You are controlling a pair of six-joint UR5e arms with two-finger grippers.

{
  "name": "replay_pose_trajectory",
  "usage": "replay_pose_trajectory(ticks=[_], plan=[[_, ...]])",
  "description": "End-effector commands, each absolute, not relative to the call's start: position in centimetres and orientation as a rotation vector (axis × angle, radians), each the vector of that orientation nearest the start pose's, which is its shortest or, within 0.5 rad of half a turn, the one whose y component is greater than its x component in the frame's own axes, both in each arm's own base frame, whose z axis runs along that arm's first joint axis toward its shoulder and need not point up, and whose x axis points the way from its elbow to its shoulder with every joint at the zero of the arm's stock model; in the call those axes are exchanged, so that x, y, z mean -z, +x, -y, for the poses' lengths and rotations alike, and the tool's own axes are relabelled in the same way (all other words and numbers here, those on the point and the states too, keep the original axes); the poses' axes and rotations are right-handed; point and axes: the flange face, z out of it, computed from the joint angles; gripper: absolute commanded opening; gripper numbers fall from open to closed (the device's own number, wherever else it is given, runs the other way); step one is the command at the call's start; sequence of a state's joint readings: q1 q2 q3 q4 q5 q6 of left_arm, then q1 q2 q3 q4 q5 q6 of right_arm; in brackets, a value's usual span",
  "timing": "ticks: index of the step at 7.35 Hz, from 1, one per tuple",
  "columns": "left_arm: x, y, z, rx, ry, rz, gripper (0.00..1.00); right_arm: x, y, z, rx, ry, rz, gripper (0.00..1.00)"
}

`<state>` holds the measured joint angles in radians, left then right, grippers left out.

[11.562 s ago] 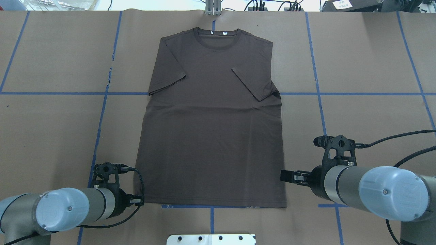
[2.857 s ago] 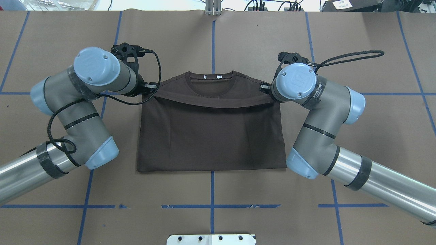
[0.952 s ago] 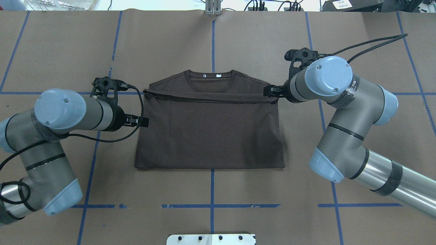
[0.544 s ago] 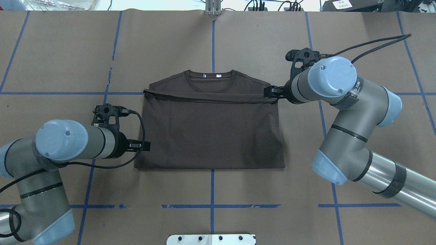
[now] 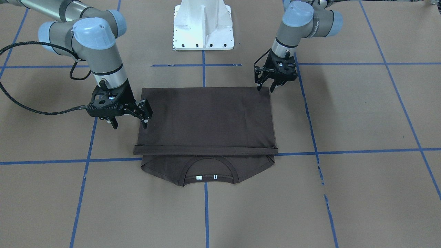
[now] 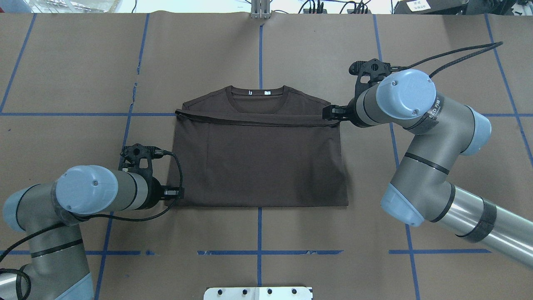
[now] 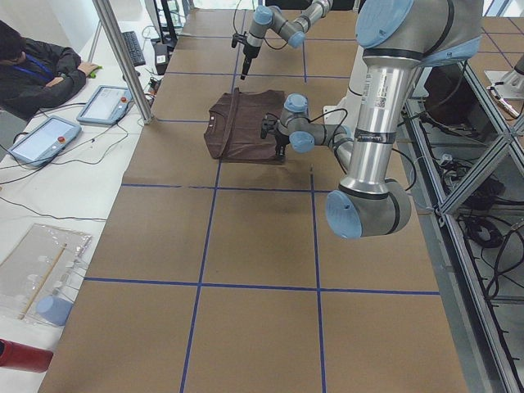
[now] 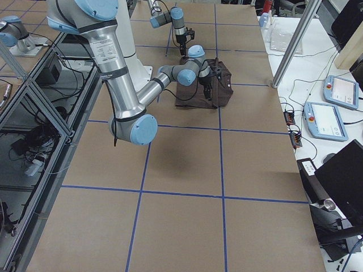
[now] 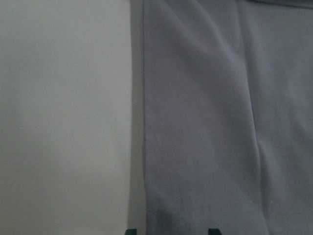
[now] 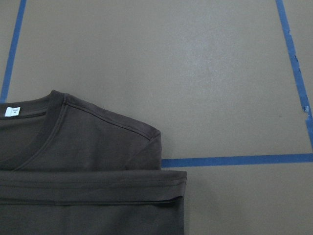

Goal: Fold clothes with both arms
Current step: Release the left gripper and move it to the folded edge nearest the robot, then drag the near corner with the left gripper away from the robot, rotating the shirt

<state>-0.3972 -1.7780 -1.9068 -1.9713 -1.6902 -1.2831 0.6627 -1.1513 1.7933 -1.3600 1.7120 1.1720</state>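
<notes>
My left gripper (image 5: 265, 90), jaws spread, straddles the T-shirt (image 5: 206, 117) at its near-left corner, while my right gripper (image 5: 146, 114), also spread, hovers diagonally opposite.

Open table (image 6: 266, 54) runs beyond the collar and wide on both outer sides of the shirt (image 6: 258, 162). A free strip also lies between its near folded edge and the base (image 5: 203, 24). The left gripper (image 6: 175, 192) sits at the near left corner, and the left arm (image 6: 95, 196) fills the table beside it. The right gripper (image 6: 329, 112) hangs over the far right corner (the right arm (image 6: 420, 166) crowds that flank). From above, the shirt's middle is unobstructed.
</notes>
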Motion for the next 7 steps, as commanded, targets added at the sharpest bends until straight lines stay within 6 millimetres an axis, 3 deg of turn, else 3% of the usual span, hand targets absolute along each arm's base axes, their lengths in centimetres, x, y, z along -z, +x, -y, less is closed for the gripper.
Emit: replay_pose_trajectory(ticks=[1,7], plan=[[-35.8,47.5,32.7,0.042,0.208,-0.914,0.57,-30.7,-42.1,48.0,-0.188,0.317,0.799,1.0],[-36.3,48.7,31.4,0.038,0.188,-0.909,0.48,-30.8,-42.2,48.0,-0.186,0.314,0.799,1.0]])
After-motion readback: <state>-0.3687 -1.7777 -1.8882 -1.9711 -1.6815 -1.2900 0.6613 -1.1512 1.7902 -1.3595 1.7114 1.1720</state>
